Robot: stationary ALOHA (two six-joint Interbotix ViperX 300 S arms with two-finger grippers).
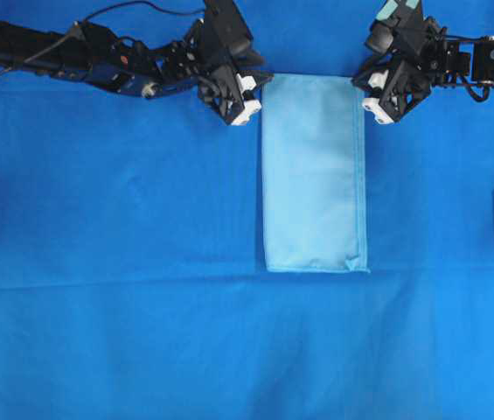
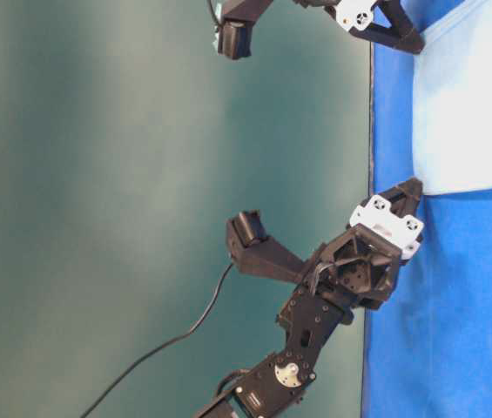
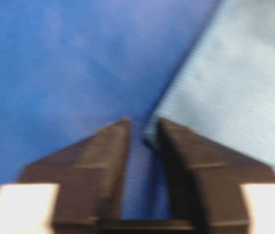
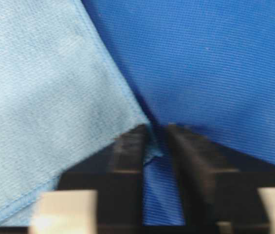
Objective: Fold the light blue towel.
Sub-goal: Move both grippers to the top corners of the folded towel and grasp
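Light blue towel [image 1: 314, 172] lies flat on the worktop [image 1: 124, 192], which is covered by a darker royal-blue cloth [image 1: 229, 350]. Towel is a tall narrow rectangle in the overhead view, looks folded in half already, long edges running top to bottom. Small corner flap sticks up at its lower right. No containers anywhere in view.

Left pincer [image 1: 248, 101] sits down at the towel's top-left corner. Left wrist view: jaws nearly closed, narrow gap; towel corner [image 3: 234, 83] lies against the inside of one finger [image 3: 176, 151], blue cloth showing through the gap. Can't tell if the hem is actually pinched.

Right pincer [image 1: 371, 94] is at the top-right corner. Right wrist view: jaws narrowed but not shut, towel corner tip [image 4: 54, 97] tucked at one finger [image 4: 130, 146], curling into the gap. Grip not confirmed either.

Table-level view shows both pincers low, tips at the cloth surface.
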